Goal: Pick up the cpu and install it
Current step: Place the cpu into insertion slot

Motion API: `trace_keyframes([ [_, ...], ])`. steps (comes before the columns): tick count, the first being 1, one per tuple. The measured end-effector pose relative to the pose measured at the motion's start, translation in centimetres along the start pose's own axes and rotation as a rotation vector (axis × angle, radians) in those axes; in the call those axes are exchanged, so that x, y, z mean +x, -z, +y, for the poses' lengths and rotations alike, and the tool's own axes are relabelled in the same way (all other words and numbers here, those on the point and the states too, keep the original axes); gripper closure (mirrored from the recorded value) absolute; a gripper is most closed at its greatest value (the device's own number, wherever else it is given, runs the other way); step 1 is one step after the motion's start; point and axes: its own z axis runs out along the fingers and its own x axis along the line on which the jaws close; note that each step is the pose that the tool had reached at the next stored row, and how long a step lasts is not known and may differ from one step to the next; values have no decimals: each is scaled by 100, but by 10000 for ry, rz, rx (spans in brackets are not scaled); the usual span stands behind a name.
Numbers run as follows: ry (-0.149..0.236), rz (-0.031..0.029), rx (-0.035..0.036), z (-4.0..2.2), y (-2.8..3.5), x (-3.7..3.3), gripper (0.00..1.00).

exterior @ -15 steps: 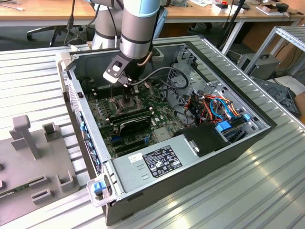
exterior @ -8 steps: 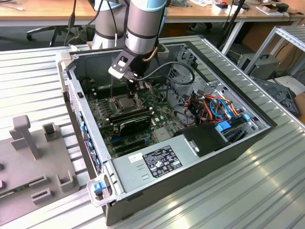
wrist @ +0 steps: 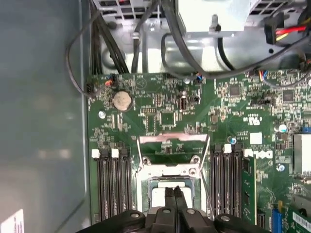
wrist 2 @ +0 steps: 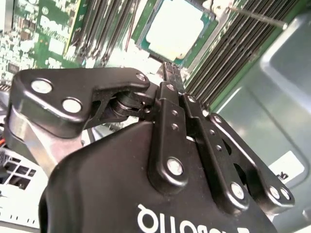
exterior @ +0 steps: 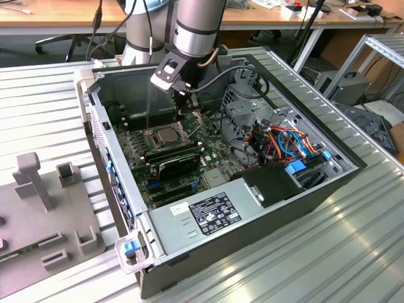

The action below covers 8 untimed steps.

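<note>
The cpu (exterior: 165,134) lies flat in the socket on the green motherboard (exterior: 142,161) inside the open computer case, silver-grey top up. In both wrist views it shows just beyond the fingertips, cpu (wrist 2: 175,29) and cpu (wrist: 163,196). My gripper (exterior: 182,112) hangs a little above the socket, toward the case's back wall. The gripper (wrist: 173,193) has its two black fingers (wrist 2: 171,77) pressed together with nothing between them, and they stand apart from the chip. The hinged socket frame (wrist: 172,144) stands open behind the cpu.
Long black memory slots (wrist: 111,184) flank the socket on both sides. Bundled cables (exterior: 281,142) and a metal drive cage (exterior: 249,104) fill the case's right part, with the power supply (exterior: 208,214) at the front. A grey fixture plate (exterior: 38,214) lies at the exterior view's left.
</note>
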Motion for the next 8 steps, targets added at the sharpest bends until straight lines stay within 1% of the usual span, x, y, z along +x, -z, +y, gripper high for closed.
trace_keyframes([
  [8,0,0,1,3,1,0,89],
])
